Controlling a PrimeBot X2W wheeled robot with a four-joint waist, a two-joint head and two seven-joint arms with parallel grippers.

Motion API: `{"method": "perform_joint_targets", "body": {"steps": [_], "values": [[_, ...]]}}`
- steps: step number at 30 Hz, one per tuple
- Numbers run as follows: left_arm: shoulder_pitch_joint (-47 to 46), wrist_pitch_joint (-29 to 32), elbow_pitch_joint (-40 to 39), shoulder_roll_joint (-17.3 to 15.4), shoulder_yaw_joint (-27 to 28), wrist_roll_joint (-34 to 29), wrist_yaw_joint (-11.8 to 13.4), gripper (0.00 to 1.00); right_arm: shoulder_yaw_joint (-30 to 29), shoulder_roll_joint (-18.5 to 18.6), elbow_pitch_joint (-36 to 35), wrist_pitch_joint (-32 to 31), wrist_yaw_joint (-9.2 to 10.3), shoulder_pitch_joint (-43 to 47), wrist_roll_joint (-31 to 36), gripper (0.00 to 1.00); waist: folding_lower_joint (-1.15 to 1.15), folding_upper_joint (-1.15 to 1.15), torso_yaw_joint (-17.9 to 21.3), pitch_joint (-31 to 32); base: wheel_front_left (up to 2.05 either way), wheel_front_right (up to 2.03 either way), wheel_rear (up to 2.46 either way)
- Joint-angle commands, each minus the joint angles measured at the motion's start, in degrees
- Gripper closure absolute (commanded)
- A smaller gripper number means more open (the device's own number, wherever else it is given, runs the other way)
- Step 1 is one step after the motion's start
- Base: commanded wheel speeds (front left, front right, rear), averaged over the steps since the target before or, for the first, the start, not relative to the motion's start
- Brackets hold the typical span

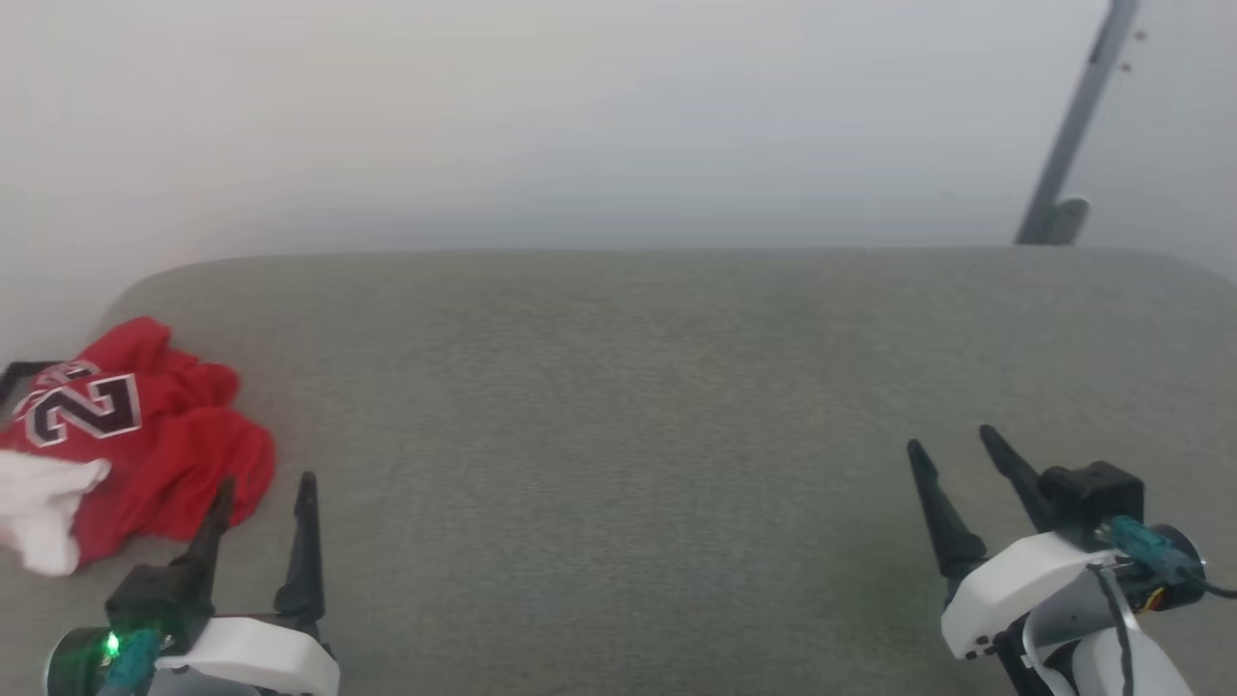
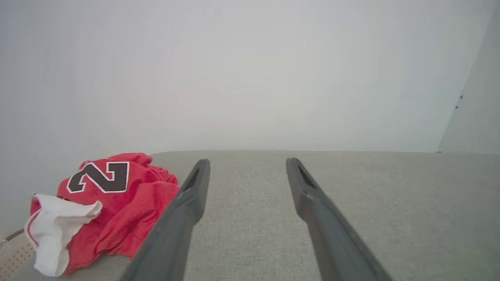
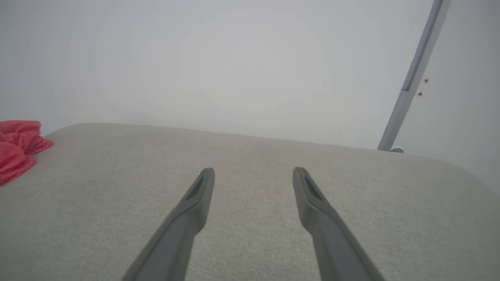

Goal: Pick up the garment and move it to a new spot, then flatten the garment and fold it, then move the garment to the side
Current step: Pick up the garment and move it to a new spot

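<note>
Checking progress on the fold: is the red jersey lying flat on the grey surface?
No, the garment sits crumpled in a heap at the left end of the grey surface.

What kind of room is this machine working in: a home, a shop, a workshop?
Probably a bare indoor test room: a grey fabric-covered surface against a blank white wall, one crumpled red jersey and a grey metal pole.

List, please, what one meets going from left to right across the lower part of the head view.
red jersey → left fingers → right fingers
</note>
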State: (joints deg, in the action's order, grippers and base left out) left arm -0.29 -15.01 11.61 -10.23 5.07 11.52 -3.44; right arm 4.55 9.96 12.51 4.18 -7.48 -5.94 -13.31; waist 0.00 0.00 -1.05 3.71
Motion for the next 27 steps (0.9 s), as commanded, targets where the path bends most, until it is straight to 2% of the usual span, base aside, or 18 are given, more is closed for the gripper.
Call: {"method": "perform_joint_targets", "body": {"steps": [1,10,15,27], "values": [[-0.66,-0.25,0.30,-0.04,0.55,0.92,0.35,0.00,0.65,0.16,-0.21,0.02,-0.03,0.18,-0.43,0.00,0.00,0.00,-2.21,0.84,0.00,0.00,0.00],[-0.87,0.20,1.58,-0.62,3.30,3.41,1.68,0.00,5.48,-0.04,0.93,-0.26,-0.03,-1.07,-2.36,0.00,0.00,0.00,-10.50,2.95,0.00,0.00,0.00],[-0.57,0.86,1.24,-0.90,3.37,3.92,1.84,0.00,6.79,-0.22,2.04,0.33,-0.03,-1.52,-3.22,0.00,0.00,0.00,-13.81,3.38,0.00,0.00,0.00],[-7.03,5.29,2.44,-0.99,3.74,7.65,1.63,0.00,5.78,0.55,2.02,0.27,-0.03,-2.89,-3.04,0.00,0.00,0.00,-15.72,0.53,0.00,0.00,0.00]]}}
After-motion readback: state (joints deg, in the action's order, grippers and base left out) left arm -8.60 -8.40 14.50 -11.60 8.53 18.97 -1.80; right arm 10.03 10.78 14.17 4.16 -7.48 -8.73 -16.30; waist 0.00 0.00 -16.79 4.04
